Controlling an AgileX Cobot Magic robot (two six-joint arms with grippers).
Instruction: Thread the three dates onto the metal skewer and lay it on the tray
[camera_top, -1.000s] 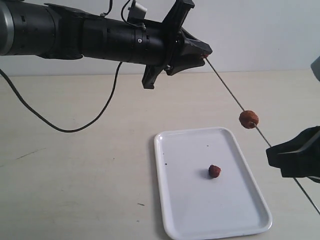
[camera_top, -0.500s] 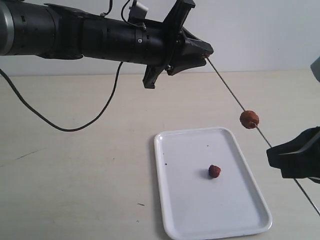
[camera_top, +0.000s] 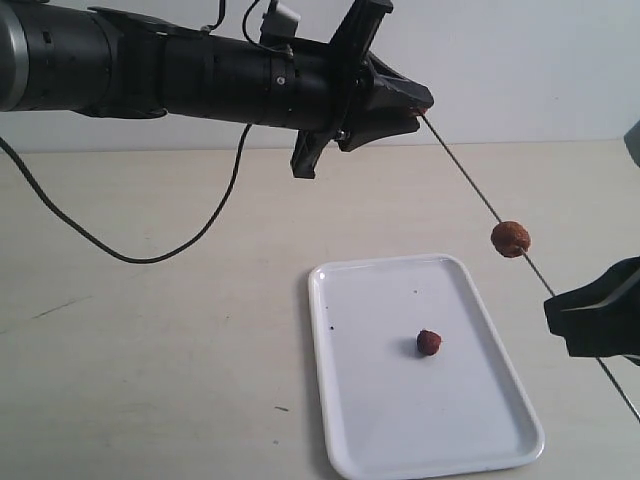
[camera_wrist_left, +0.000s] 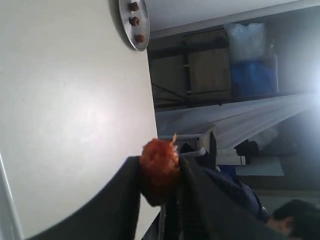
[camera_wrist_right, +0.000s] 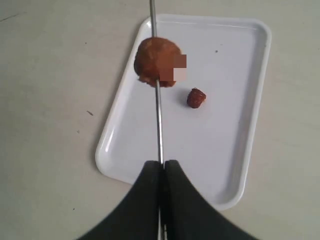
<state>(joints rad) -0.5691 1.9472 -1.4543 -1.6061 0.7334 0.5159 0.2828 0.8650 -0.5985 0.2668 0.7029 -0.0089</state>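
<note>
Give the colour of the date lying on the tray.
Dark reddish-brown; the date shows best in the right wrist view.

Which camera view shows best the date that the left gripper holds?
The left wrist view: the date sits in the left gripper, close and clear. The exterior view shows only a small reddish bit at the fingertips. The right wrist view does not show it.

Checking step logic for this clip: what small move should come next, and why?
Probably ease the left gripper along the skewer toward the right gripper, pushing its date on. That date sits at the skewer's tip, the right gripper clamps the rod, and one date is already threaded.
</note>
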